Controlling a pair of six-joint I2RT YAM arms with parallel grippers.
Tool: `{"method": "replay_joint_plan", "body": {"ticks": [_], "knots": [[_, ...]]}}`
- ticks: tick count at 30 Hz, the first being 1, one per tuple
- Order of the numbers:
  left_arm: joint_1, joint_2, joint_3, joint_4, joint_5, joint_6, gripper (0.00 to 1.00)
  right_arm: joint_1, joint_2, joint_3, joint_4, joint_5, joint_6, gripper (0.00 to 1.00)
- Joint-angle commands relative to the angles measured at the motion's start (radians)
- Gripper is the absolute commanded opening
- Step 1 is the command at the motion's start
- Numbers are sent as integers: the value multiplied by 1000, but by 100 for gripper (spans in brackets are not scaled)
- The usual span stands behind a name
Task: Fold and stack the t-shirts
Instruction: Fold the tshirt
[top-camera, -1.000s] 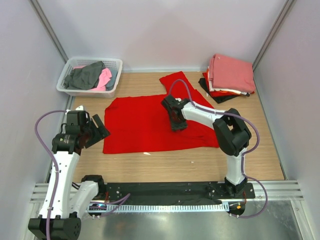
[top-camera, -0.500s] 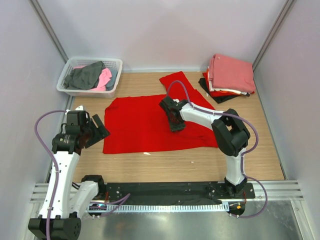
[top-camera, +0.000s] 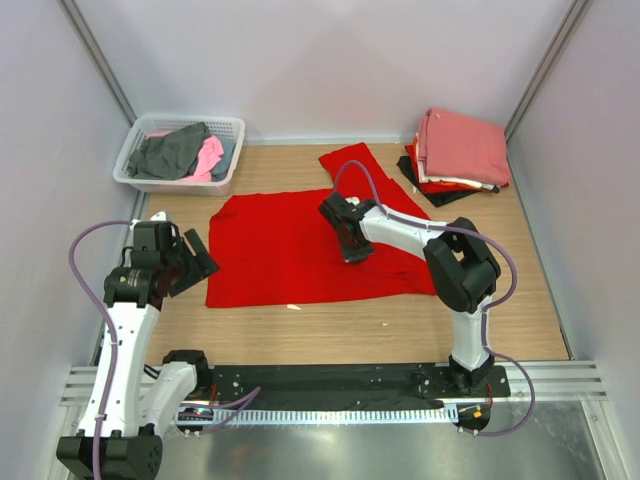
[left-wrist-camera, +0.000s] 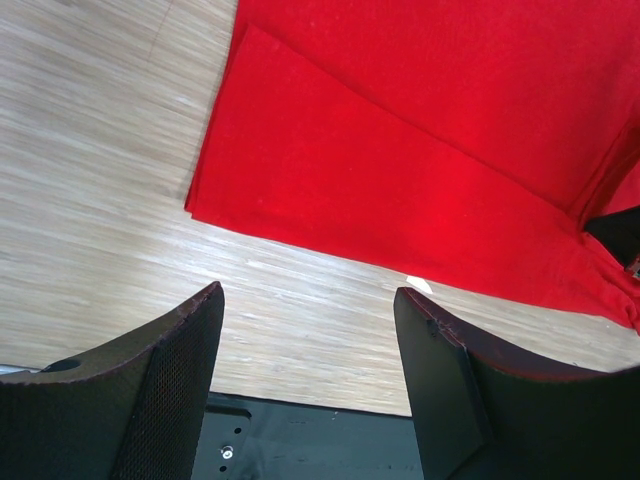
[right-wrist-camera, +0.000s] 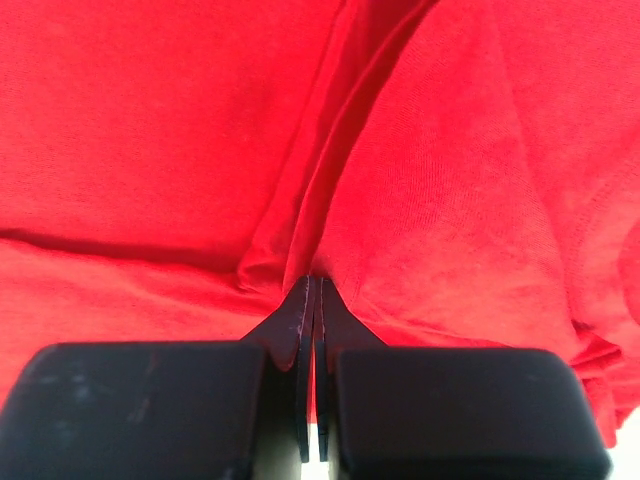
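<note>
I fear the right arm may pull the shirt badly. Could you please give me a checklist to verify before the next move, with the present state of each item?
1. Right gripper shut on the red t-shirt: ok, a ridge of cloth runs into its tips.
2. Number of layers pinched: cannot tell.
3. Left gripper free: ok, open and empty, over bare table beside the shirt's corner.
4. Shirt lying flat: not ok, creased around the pinch.
5. Folded stack apart from both arms: ok.
</note>
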Motion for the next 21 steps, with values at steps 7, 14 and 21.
{"method": "replay_joint_plan", "body": {"ticks": [7, 14, 21], "knots": [[9, 1, 0, 6, -10, -1, 70, -3, -44, 89, -62, 138, -109, 1], [7, 13, -3, 9, 2, 2, 70, -18, -36, 148, -43, 317, -308, 1], [9, 32, -2, 6, 5, 5, 69, -84, 41, 214, -4, 471, -420, 1]]}}
